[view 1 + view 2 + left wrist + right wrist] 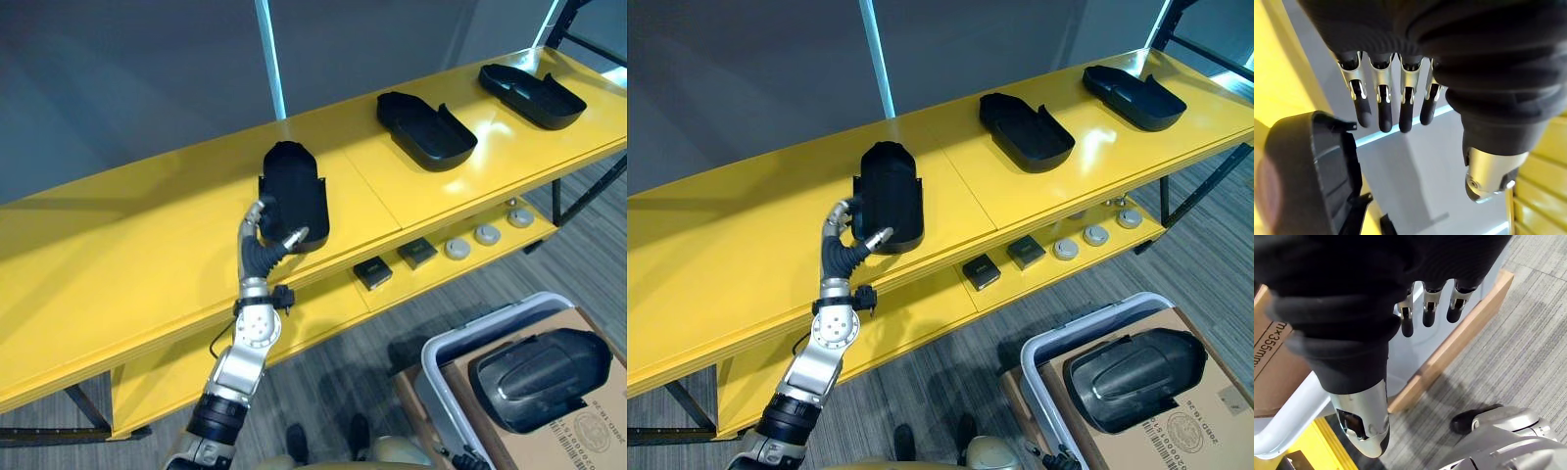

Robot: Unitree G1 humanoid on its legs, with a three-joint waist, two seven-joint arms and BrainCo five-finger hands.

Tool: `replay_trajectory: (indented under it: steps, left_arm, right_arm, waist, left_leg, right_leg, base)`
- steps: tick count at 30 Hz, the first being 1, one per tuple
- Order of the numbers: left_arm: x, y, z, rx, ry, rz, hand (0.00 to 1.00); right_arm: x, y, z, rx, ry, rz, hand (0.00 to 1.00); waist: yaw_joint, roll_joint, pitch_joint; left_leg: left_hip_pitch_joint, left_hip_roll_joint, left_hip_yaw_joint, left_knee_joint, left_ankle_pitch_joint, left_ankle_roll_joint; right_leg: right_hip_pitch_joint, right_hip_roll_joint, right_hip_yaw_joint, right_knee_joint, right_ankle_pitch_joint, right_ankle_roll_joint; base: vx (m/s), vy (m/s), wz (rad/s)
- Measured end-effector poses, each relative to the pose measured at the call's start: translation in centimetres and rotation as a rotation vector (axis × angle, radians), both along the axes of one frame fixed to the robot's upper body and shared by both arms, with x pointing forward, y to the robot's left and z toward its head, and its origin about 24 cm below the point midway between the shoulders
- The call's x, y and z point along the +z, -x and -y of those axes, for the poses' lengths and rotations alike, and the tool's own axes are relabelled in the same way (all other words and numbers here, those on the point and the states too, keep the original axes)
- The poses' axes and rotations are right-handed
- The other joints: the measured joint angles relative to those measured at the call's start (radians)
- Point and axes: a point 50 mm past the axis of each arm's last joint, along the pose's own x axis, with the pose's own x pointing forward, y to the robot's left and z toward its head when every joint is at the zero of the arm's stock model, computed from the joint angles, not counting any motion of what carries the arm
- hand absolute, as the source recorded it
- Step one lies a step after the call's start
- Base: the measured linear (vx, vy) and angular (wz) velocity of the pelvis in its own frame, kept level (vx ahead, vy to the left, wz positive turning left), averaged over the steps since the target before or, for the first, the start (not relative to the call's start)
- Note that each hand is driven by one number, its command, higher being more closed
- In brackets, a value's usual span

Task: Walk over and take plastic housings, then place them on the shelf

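Observation:
A black plastic housing point(294, 191) is on the yellow shelf top point(127, 245). My left hand point(265, 233) is at its near left corner. The fingers point(1383, 112) are straight and open beside the housing's rim point(1308, 176), with the thumb point(1488, 171) apart and nothing held. Two more black housings point(426, 129) point(531, 95) lie open side up further right on the same shelf. Another housing point(539, 377) rests on a cardboard box in a bin at the lower right. My right hand point(1366, 396) hangs open over the floor beside that bin.
The lower yellow shelf carries two small black boxes point(372, 273) point(417, 253) and three grey discs point(457, 248). The white bin point(490, 328) with the cardboard box point(1268, 367) sits on a wooden pallet point(1449, 352) over grey carpet. A grey wall stands behind the shelf.

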Motion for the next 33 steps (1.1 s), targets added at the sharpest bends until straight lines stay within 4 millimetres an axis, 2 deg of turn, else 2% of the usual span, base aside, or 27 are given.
replay_trajectory:
  steps: [4,7,10,12,17,20,27,33]
  left_arm:
    - [-2.3,0.0,1.3,-0.076,-0.056,-0.106,1.0]
    - [-2.8,-0.8,1.9,-0.113,-0.096,-0.133,1.0]
    - [-2.5,-1.8,2.0,-0.114,-0.129,-0.124,1.0]
    - [-2.2,-2.5,2.0,-0.107,-0.159,-0.116,1.0]
    - [-1.4,-3.7,2.0,-0.087,-0.188,-0.088,1.0]
    - [-1.6,-4.3,1.8,-0.069,-0.219,-0.107,1.0]
    - [-1.1,-5.6,1.4,-0.03,-0.239,-0.11,1.0]
    - [0.4,-7.2,1.3,0.005,-0.255,-0.075,1.0]
  right_arm:
    - [0.0,-0.1,0.0,0.0,-0.001,0.001,0.0]
    - [0.0,0.0,0.0,-0.001,-0.001,0.0,0.0]
    - [0.0,-0.1,0.0,-0.001,0.0,0.004,0.0]
    - [0.0,-0.3,0.0,-0.001,0.001,0.01,0.0]
    - [0.1,-0.5,0.0,-0.001,0.001,0.014,0.0]
    - [0.1,-0.7,-0.1,0.0,0.0,0.02,0.0]
    - [0.1,-0.9,-0.1,-0.001,-0.001,0.024,0.0]
    - [0.1,-1.2,-0.1,0.0,-0.002,0.03,0.0]
  waist:
    - [-0.004,0.001,-0.001]
    - [-0.006,0.0,-0.001]
    - [-0.014,0.0,-0.001]
    - [-0.03,0.0,-0.001]
    - [-0.039,0.0,-0.001]
    - [-0.056,0.0,-0.001]
    - [-0.059,0.0,-0.001]
    - [-0.066,0.001,0.002]
  left_leg:
    - [0.0,0.0,0.001,0.0,0.0,0.0]
    - [-0.001,0.0,0.003,0.0,0.0,0.0]
    - [-0.002,0.0,0.005,0.0,0.0,0.0]
    - [-0.002,0.0,0.013,0.0,-0.001,0.0]
    - [-0.016,0.002,0.031,0.0,-0.001,0.001]
    - [-0.017,0.002,0.036,0.0,-0.001,0.001]
    - [-0.036,0.003,0.054,-0.001,-0.001,0.0]
    - [-0.062,0.002,0.059,0.0,-0.001,0.0]
  right_leg:
    - [0.0,0.001,0.002,-0.002,0.0,0.0]
    - [-0.001,0.001,0.004,-0.003,0.0,0.0]
    - [-0.003,0.001,0.007,-0.003,0.001,0.0]
    - [-0.005,0.002,0.012,-0.004,0.004,0.001]
    - [-0.021,0.005,0.032,-0.021,0.023,-0.004]
    - [-0.023,0.005,0.039,-0.023,0.026,-0.001]
    - [-0.046,0.005,0.046,-0.022,0.028,0.001]
    - [-0.074,0.005,0.047,-0.02,0.029,0.0]
  base:
    - [0.0,0.0,0.0]
    - [0.0,0.0,0.0]
    - [0.01,0.006,-0.01]
    - [0.01,0.017,-0.07]
    - [0.0,0.019,-0.13]
    - [0.0,0.019,-0.08]
    - [0.0,0.013,-0.04]
    - [0.02,0.016,-0.02]
